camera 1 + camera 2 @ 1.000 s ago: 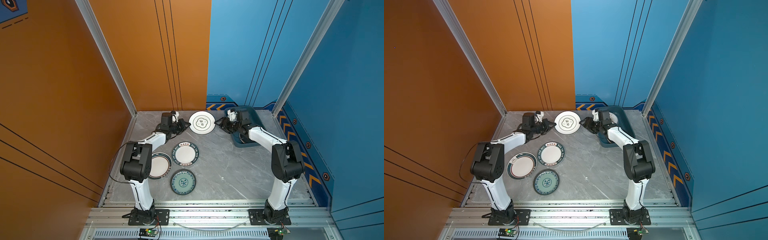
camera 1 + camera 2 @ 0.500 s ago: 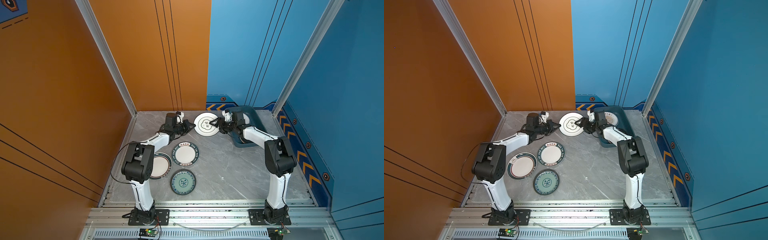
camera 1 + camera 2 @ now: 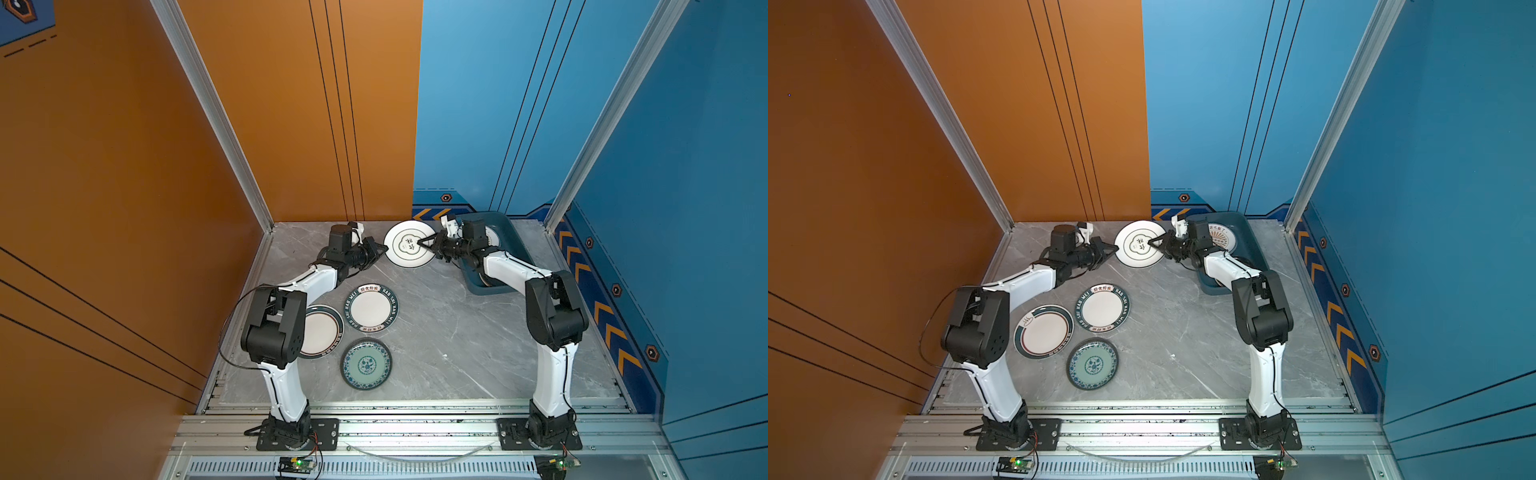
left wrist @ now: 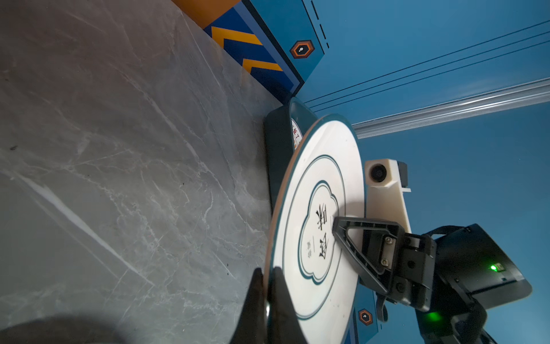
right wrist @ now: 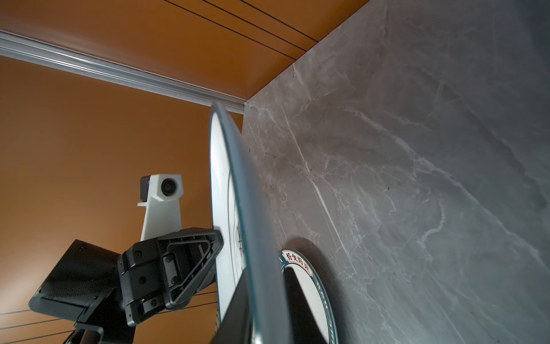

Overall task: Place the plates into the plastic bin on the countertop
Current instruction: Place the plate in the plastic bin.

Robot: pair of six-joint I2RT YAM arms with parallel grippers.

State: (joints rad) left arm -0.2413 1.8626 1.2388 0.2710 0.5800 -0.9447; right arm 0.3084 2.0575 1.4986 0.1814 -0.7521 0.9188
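1. Left wrist view: I see my left gripper [image 4: 266, 275] clenched on the rim of the round white plate with a dark-green edge and a cloud-shaped outline [image 4: 297, 238], one finger on each face.
2. My right gripper [image 5: 262, 315] is closing on that same plate from the opposite side. In the right wrist view the rim runs between its two fingers.
3. In both top views the plate hangs between the arms at 12 o'clock over the flat grey marble-patterned countertop [image 3: 457, 340]. The left gripper is at the plate's 9 o'clock and the right at its 3 o'clock.
4. The rectangular dark teal-blue plastic bin [image 3: 516, 243] sits at 1 o'clock, just beside the held plate. A white plate with an orange sunburst [image 3: 1223, 240] lies inside it.
5. Around 8 o'clock three more plates lie flat and close together:
   - a white plate with a lettered dark-green rim [image 3: 371, 308];
   - a white plate with a dark-green rim [image 3: 322, 332] and a red inner line, partly under my left arm;
   - a teal floral plate [image 3: 366, 365].
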